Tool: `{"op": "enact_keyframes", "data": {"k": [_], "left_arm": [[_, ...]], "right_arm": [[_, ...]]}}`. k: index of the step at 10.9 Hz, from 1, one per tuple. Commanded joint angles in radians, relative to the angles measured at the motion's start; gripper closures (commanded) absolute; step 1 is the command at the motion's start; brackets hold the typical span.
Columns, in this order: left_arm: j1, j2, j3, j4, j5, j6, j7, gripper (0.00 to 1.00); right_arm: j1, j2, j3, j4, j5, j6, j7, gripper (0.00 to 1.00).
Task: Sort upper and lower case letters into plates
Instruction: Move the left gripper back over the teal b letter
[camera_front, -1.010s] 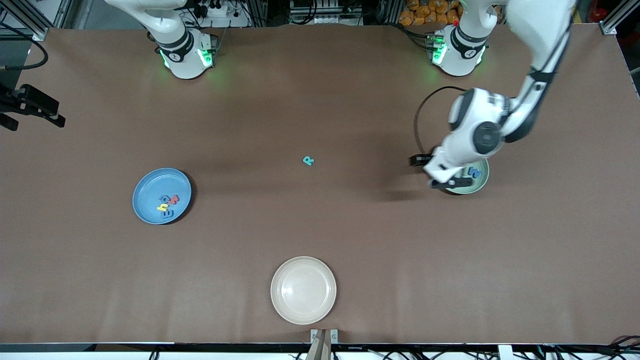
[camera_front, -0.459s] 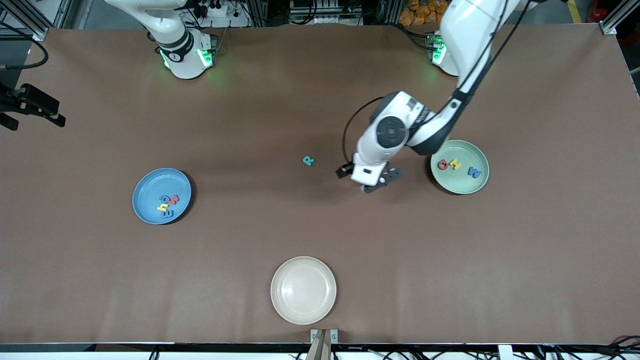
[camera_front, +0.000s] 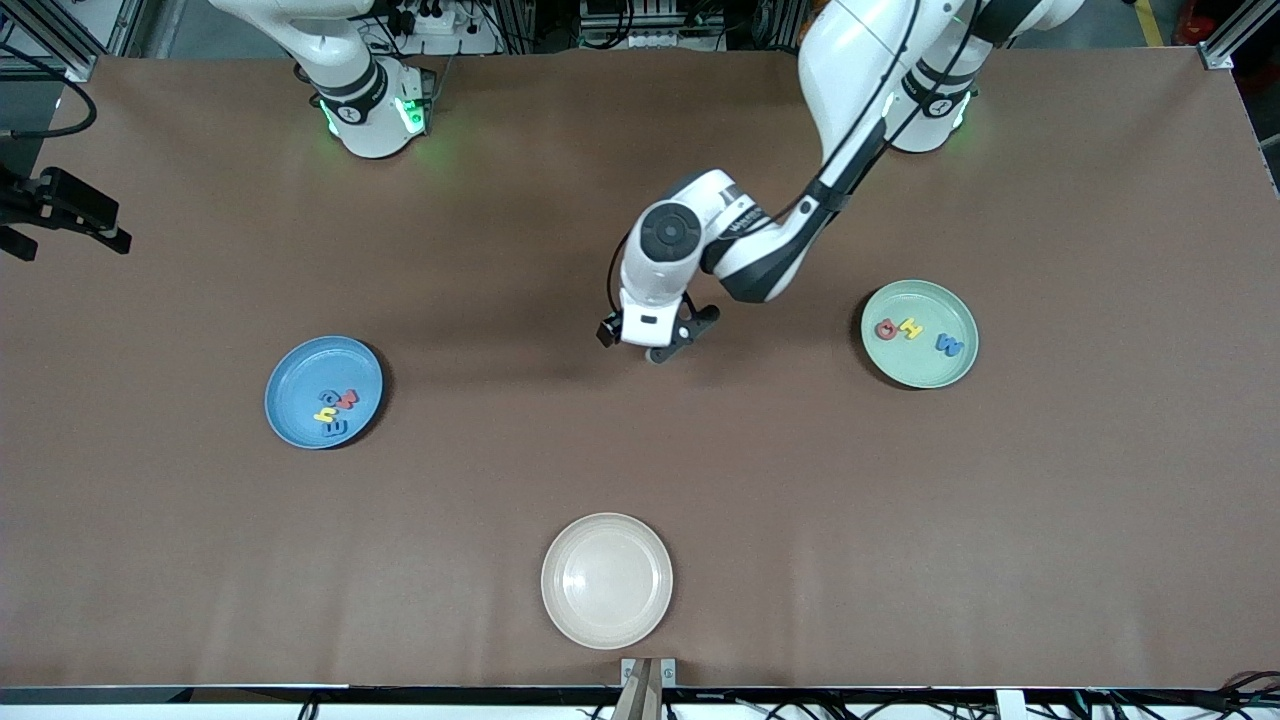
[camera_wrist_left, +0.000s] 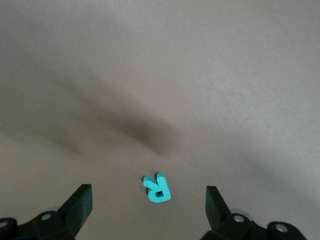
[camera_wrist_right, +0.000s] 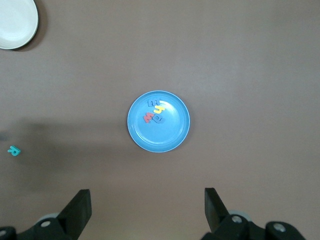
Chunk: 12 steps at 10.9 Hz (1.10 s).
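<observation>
Overhead, the front view takes in the whole brown table (camera_front: 640, 480) with three plates on it. The sky blue plate (camera_front: 323, 391) lies toward the right arm's end and holds a small cluster of letters (camera_front: 335, 409) in red, yellow and blue, touching one another. The mint green plate (camera_front: 919, 333) lies toward the left arm's end and holds three letters: a red one (camera_front: 886, 329), a yellow one (camera_front: 909, 328) and a blue one (camera_front: 948, 346). The cream-white plate (camera_front: 606, 580) sits nearest the front camera with nothing in it. The left gripper (camera_front: 650, 340) hangs over the middle of the table between the two coloured plates, and it hides whatever lies beneath it. The right gripper shows at the far left edge of this view; that arm's base shows too.

Next, the left wrist view supplies what the front view hides: one teal letter R (camera_wrist_left: 157, 187) lying flat on bare table, between the spread fingers (camera_wrist_left: 79, 204), untouched. The claw is released and empty.

Last, the right wrist view looks straight down on the blue plate (camera_wrist_right: 158, 121), where four letters (camera_wrist_right: 154, 112) can be made out. Its fingers (camera_wrist_right: 80, 206) stand wide apart and empty, over bare table. The teal R (camera_wrist_right: 14, 150) and the edge of the cream-white plate (camera_wrist_right: 15, 22) also show here.
</observation>
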<state>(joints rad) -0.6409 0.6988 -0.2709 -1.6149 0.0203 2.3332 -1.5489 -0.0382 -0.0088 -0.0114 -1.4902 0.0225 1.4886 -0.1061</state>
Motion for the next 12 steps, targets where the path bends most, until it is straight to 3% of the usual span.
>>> {"op": "enact_keyframes", "data": {"k": [1,4,6,12], "left_arm": [[-0.036,0.043,0.036,0.032,0.032,-0.025,-0.101,0.00],[-0.104,0.079,0.080,0.033,0.027,-0.037,-0.126,0.00],[-0.127,0.132,0.085,0.091,0.026,-0.061,-0.149,0.00],[-0.128,0.146,0.091,0.147,0.013,-0.106,-0.191,0.00]], "right_arm": [[-0.014,0.006,0.007,0.019,0.022,-0.016,-0.007,0.00],[-0.014,0.007,0.007,0.019,0.022,-0.016,-0.007,0.00],[-0.014,0.007,0.007,0.019,0.022,-0.016,-0.007,0.00],[-0.014,0.010,0.007,0.019,0.022,-0.014,-0.009,0.00]]}}
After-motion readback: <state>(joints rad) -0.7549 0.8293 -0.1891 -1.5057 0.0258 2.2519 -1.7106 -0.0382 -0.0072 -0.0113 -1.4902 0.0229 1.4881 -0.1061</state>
